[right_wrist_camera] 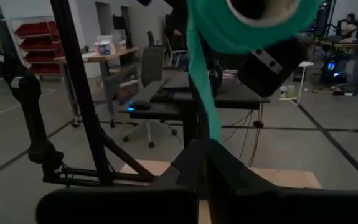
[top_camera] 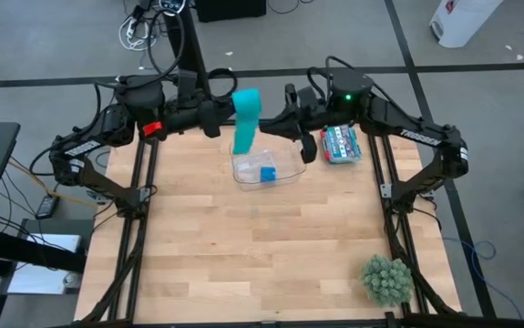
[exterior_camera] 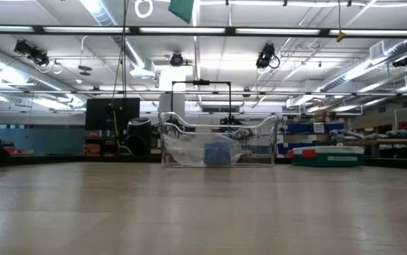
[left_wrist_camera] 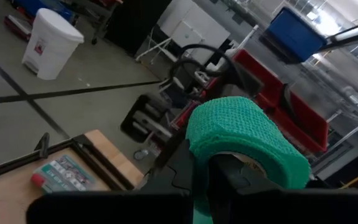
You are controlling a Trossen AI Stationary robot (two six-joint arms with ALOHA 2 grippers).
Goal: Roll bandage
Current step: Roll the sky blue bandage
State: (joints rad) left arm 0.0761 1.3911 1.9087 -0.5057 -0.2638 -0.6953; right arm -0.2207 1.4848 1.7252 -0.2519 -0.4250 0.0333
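Pale wood-plank tabletop point(top_camera: 262, 264) on black rails, grey floor with dark seam lines all round. At the back centre, clear plastic open-topped container point(top_camera: 284, 178) with a small blue roll point(top_camera: 268, 173) lying inside. Just beside it toward the right arm, flat packet with red and teal print point(top_camera: 339, 143); print too small to read. Fuzzy green ball-shaped plant point(top_camera: 387, 280) at the near right corner.

Teal-green soft fabric bandage point(top_camera: 246, 114) held up in the air above the container, between both arms. Mostly wound into a coil on a pale core, one strip hanging straight down from it. Only a teal corner visible at the upper edge of the low view.

Left gripper point(top_camera: 218, 118) closed on the coil, dark fingers point(left_wrist_camera: 179, 168) pressing its sides. Right gripper point(top_camera: 291, 117) facing it from the other side, fingers close together on the hanging strip's lower end.

White lettering "TROSSEN" readable on the right arm. White bin with a small label point(left_wrist_camera: 48, 43) on the floor beyond; label unreadable.
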